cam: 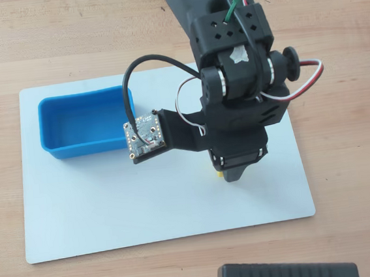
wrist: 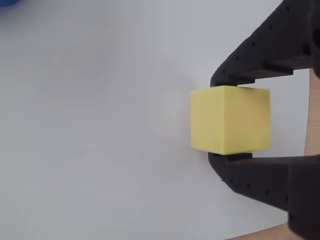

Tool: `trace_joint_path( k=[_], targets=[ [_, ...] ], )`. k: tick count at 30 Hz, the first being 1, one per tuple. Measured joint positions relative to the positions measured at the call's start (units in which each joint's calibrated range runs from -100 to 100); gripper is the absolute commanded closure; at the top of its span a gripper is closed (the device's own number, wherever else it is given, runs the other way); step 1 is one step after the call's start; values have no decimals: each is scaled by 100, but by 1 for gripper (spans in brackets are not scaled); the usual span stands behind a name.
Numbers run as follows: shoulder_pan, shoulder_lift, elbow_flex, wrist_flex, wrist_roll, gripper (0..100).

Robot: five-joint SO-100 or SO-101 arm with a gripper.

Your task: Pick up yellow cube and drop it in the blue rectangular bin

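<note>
Yellow cube sits squarely between the two black fingers of the claw in the wrist view, top and bottom faces both looking touched by the pads, so I'd call it closed on the cube with a centred grip. It sits over the white board, out toward the board's right half, and I can't tell whether it's already off the surface or just resting on it. In the overhead view only a tiny sliver of yellow peeks out under the arm's black body. To do this step well I'd keep the squeeze firm, lift straight up before swinging anything, and only then carry it across to the blue rectangular bin, which sits at the board's upper-left corner, well apart from the cube. The lift needs enough height to clear the bin's near wall, and the release should happen over the middle, not the rim. Around it: a small circuit board camera on its bracket hangs just beside the bin's right end with a black cable looping up, so that's what might clip the bin wall on the way over. A dark object sits at the wooden counter's bottom edge, out of the path.
</note>
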Motion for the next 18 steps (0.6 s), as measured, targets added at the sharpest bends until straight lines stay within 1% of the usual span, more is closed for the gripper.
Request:
trace_joint_path(
  k=[6,12,18],
  targets=[
    [0,-212,0,0,0,95],
    [23,-1533,709,0,0,95],
    [525,-2420,1275,0,0,95]
  ],
)
